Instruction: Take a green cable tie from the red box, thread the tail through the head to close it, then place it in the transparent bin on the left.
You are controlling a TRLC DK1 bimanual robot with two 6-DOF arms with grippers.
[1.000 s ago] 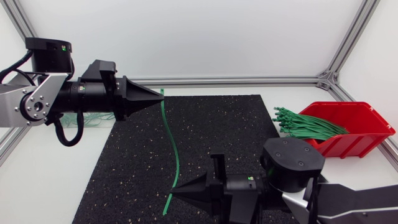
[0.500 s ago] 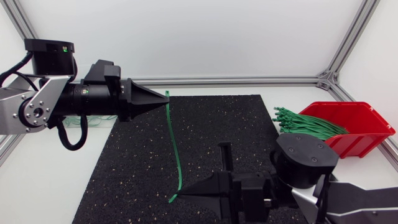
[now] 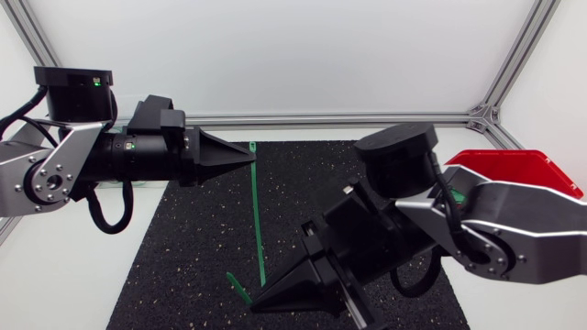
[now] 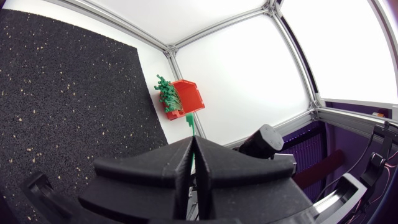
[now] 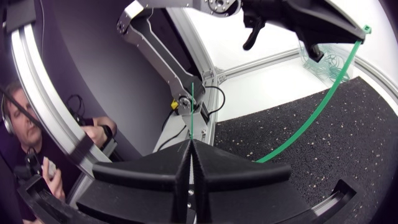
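Over the black speckled rubber mat [image 3: 183, 238], the left gripper [image 3: 249, 158], coming in from 9 o'clock, has its fingers pressed together on the head end of a green plastic cable tie [image 3: 257, 215]. The tie runs toward 6 o'clock, where the right gripper [image 3: 257, 307] pinches its tail. At 3 o'clock on the white bench [image 3: 73, 257] sits the red plastic box [image 3: 514, 163], partly hidden by the right arm. Beyond the left gripper, at 9 o'clock, stands the transparent bin [image 5: 326, 62].

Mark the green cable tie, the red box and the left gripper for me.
green cable tie [image 3: 257, 215]: head view, middle of its strap.
red box [image 4: 188, 99]: left wrist view, its side wall.
left gripper [image 3: 251, 154]: head view, its fingertips.
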